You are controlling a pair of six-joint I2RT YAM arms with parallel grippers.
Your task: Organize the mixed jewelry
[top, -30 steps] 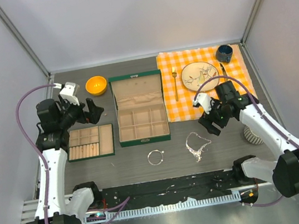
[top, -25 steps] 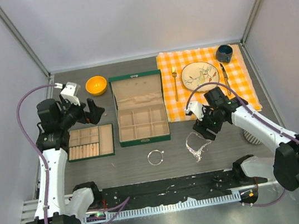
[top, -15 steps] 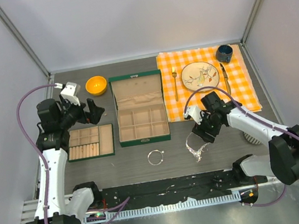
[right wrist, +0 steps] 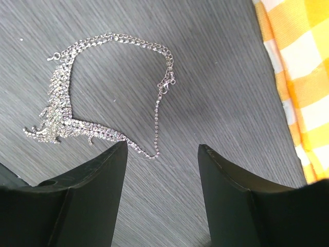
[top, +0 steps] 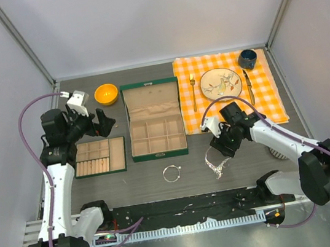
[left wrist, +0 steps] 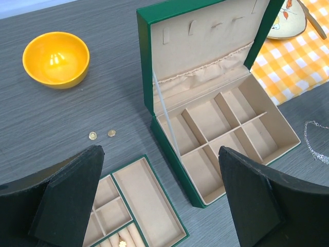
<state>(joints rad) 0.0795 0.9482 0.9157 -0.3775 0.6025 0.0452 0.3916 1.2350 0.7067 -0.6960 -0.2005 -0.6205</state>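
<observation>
Left gripper (left wrist: 160, 152) up over table's left side, fingers spread wide. Under it, small green tray with beige lining (top: 100, 157). Two tiny round studs (left wrist: 111, 133) on bare tabletop, between tray and orange bowl (left wrist: 56, 59). Centre: open green jewellery box (top: 156, 128), lid upright. Just in front of box, thin silver bangle (top: 172, 173) flat on table. Right of bangle, sparkly silver chain necklace (right wrist: 61, 110) in loose loop, near orange-checked cloth (right wrist: 303, 92). Right gripper (right wrist: 162, 149) over necklace's far edge, fingers apart, chain not pinched.

We see a dark tabletop (top: 130, 181) bearing orange bowl (top: 106, 94), green box (top: 151, 97), tray (top: 116, 152) and checkered cloth (top: 268, 83), with bangle (top: 164, 174) and necklace (top: 212, 165) lower centre.
</observation>
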